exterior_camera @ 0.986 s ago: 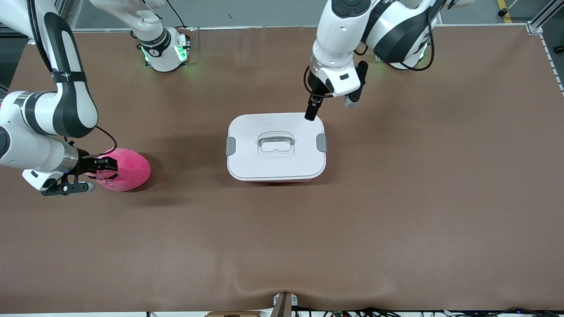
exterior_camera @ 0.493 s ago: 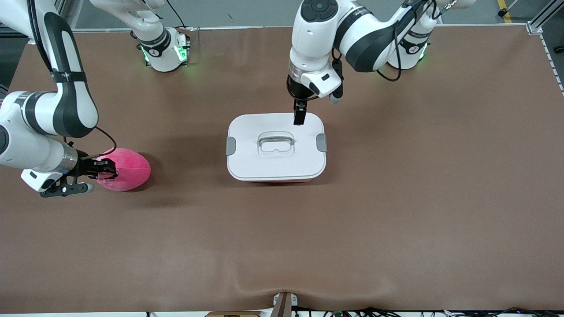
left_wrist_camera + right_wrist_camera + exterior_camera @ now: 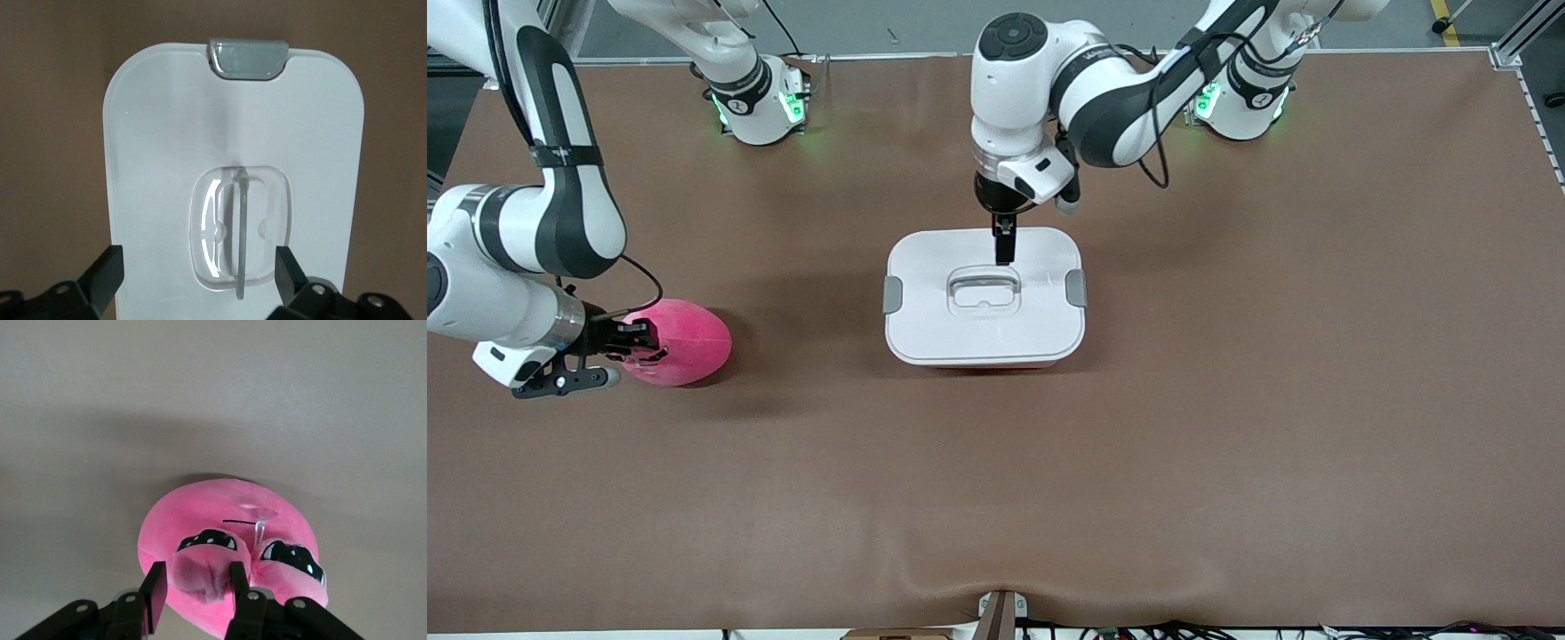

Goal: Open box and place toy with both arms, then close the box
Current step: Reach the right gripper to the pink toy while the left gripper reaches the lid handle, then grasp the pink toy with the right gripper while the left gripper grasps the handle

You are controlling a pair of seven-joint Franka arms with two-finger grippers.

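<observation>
From my station, nearest the front camera I have the toy, a bright pink plush lying on the brown table toward the right arm's end. The right hand is down at it, and in the right wrist view its two fingers are closing on one of the plush's small ears, with the dark face marks showing on either side. The toy rests on the table; I see no gap beneath it.

A little farther from the camera, about mid-table, sits the box, well apart from the toy. Its white lid is on, a grey clip showing at each short end, and only a thin strip of the pink tub shows under the lid's near edge. The clear handle lies in its recess at the lid's centre.

Farther again, the left arm reaches in from its base, and the left hand hangs over the lid's edge farthest from the camera, just beside the handle recess. The left wrist view shows its fingers spread wide apart, one on each side of the handle, holding nothing. The fingertips do not touch the lid.
</observation>
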